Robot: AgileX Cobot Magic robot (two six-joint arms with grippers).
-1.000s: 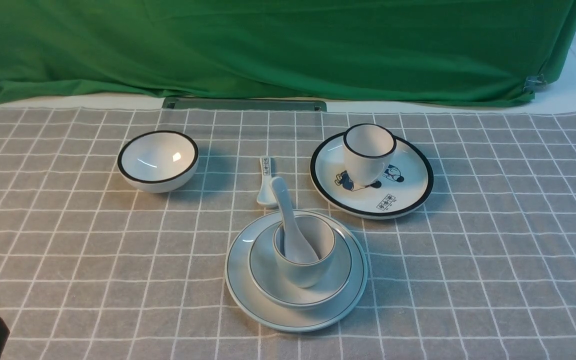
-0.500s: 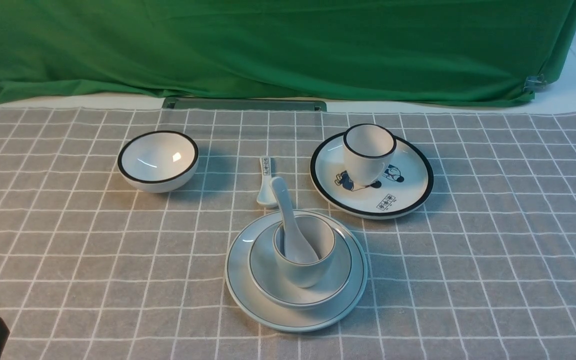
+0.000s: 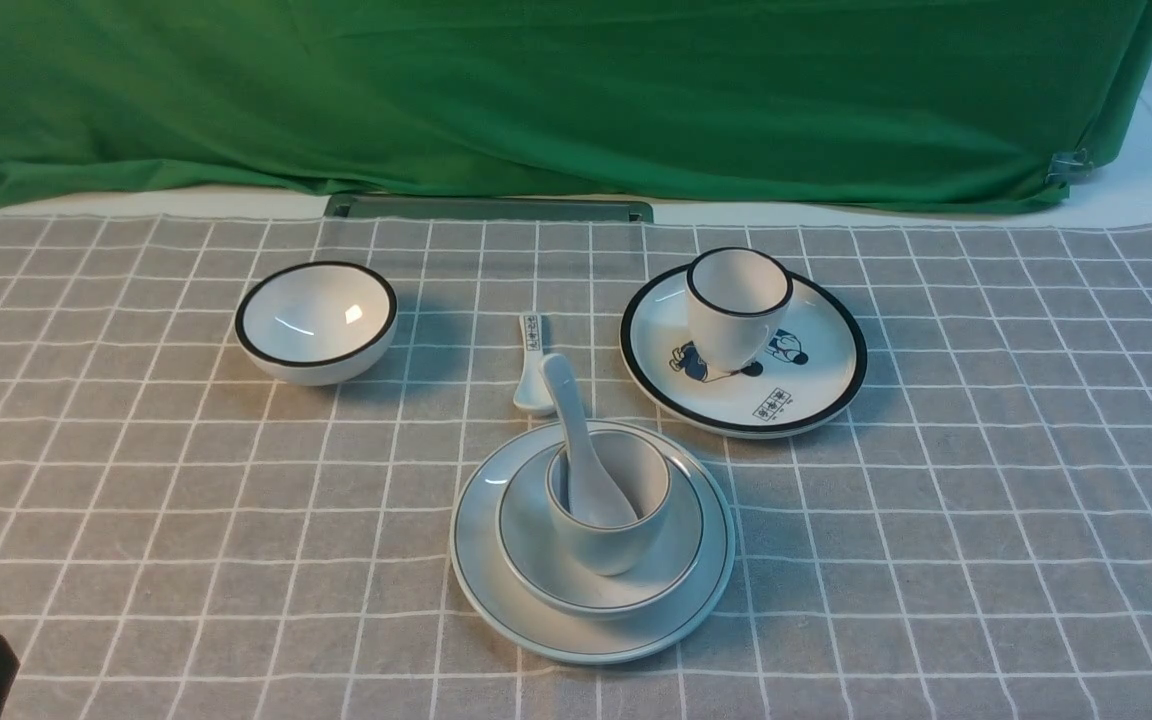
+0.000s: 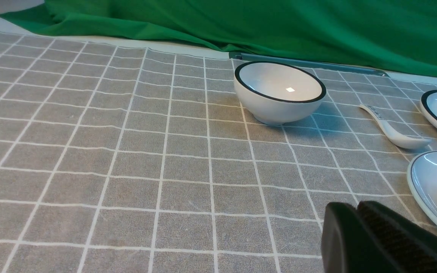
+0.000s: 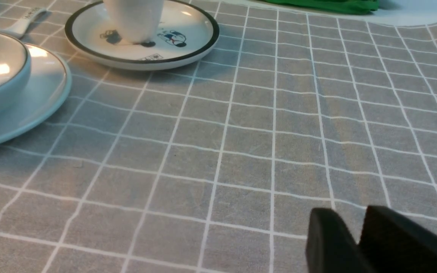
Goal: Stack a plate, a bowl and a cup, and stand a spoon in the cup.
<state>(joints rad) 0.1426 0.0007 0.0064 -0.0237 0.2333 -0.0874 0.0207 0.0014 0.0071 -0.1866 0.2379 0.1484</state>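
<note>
You'll find small dark marks on the second spoon's handle (image 3: 533,332) and the cartoon plate (image 3: 774,405), none legible.

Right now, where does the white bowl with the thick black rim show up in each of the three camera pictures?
Front view: the black-rimmed bowl sits on the far left of the checked cloth, alone.
Left wrist view: it is in the upper middle, standing empty.
Right wrist view: not in the picture.
Shared landmark: the marked spoon lying on the cloth; its handle end also peeks into the right wrist view.
</note>
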